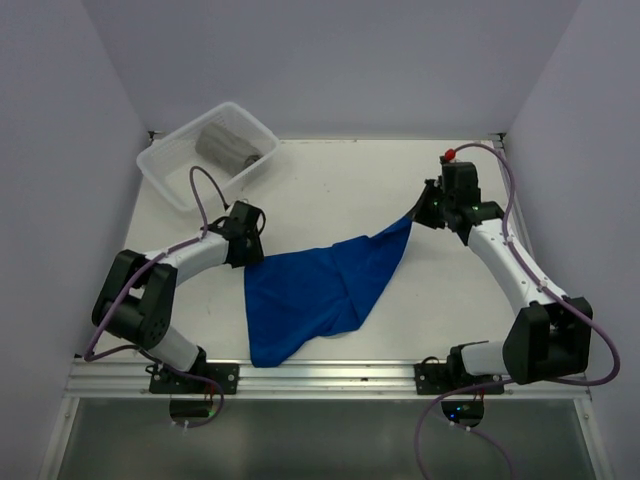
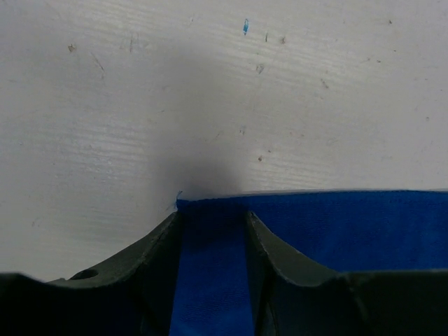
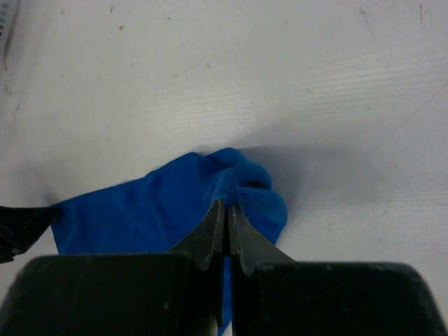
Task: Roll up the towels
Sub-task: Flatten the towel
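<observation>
**Blue towel spread out, one corner pinched; grey one in the basket**

The blue towel [image 1: 310,290] lies on the desk [image 1: 330,190], to the near right of the basket [image 1: 165,165], opened out but not flat: creased, w/ one flap folded over itself.

The R hand [image 3: 225,206] is at the towel corner farthest from the basket. Jaws are together, clamped on a bunched lump of cloth, prob. to anchor that end so the sheet can be pulled straight.

The L hand [image 2: 211,217] sits low at the corner nearest the basket. Jaws stand apart, straddling the towel's straight hem, cloth lying loose btwn them and not gripped. Looks like a flattening stage, rolling not yet begun.

Cloth is soft and fleecy, nap showing at the pinched fold, so it'll slump wherever unsupported.

The grey towel [image 1: 228,145] is inside the basket, in a compact bundle, seemingly rolled. Basket is thin, see-through white plastic w/ rounded corners. Desk is matte white, lightly scuffed.
</observation>
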